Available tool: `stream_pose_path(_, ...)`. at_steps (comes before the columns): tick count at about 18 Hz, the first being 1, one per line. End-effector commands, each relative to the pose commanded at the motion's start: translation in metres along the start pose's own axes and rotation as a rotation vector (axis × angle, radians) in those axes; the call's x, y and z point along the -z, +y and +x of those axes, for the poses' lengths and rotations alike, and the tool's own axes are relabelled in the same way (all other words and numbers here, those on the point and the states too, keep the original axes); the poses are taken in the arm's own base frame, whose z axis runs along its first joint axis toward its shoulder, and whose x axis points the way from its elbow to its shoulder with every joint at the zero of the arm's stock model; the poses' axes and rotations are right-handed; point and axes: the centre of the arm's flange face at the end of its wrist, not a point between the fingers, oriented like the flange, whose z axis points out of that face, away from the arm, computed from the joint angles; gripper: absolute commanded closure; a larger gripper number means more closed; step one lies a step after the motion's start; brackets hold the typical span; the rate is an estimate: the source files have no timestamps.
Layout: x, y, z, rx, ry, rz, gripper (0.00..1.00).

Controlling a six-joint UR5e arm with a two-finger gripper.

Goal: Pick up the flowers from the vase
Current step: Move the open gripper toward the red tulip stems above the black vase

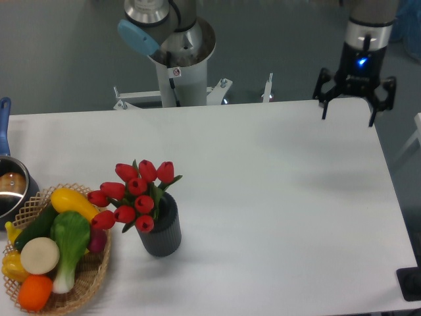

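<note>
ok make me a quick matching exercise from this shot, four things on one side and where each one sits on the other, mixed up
Things:
1. flowers
2. gripper
3. steel pot
4. wicker basket

Places:
A. left edge of the table, partly cut off
B. front left corner, full of vegetables
C. standing in the vase
D. above the far right corner of the table

Pairs: 1-C, 2-D, 3-A, 4-B

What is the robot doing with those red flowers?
Nothing yet. The gripper hangs open and empty over the far right corner of the table, far from the flowers. The red tulips sit in the dark vase near the front left, beside a basket of vegetables. A steel pot peeks in at the left edge.
</note>
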Motion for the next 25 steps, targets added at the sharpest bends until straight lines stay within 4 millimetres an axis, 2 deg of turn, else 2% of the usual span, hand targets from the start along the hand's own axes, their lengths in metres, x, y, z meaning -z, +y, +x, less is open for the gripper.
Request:
stream_pose_path(2, -0.012, -0.003, 0.015, -0.003, 0.039, 0.037, 0.0)
stream_pose_path(10, -0.04, -0.066, 0.067, -0.124, 0.185, 0.241, 0.0)
stream_pose_path(12, -0.058, -0.074, 0.083, -0.137, 0.243, 0.298, 0.0)
stream_pose_path(15, -0.068, -0.093, 0.102, -0.228, 0.277, 0.327, 0.0)
stream_pose_path(21, -0.095, -0.112, 0.133, -0.282, 0.349, 0.328, 0.0)
stream_pose_path(25, -0.101, -0.126, 0.154, -0.299, 0.386, 0.332, 0.0)
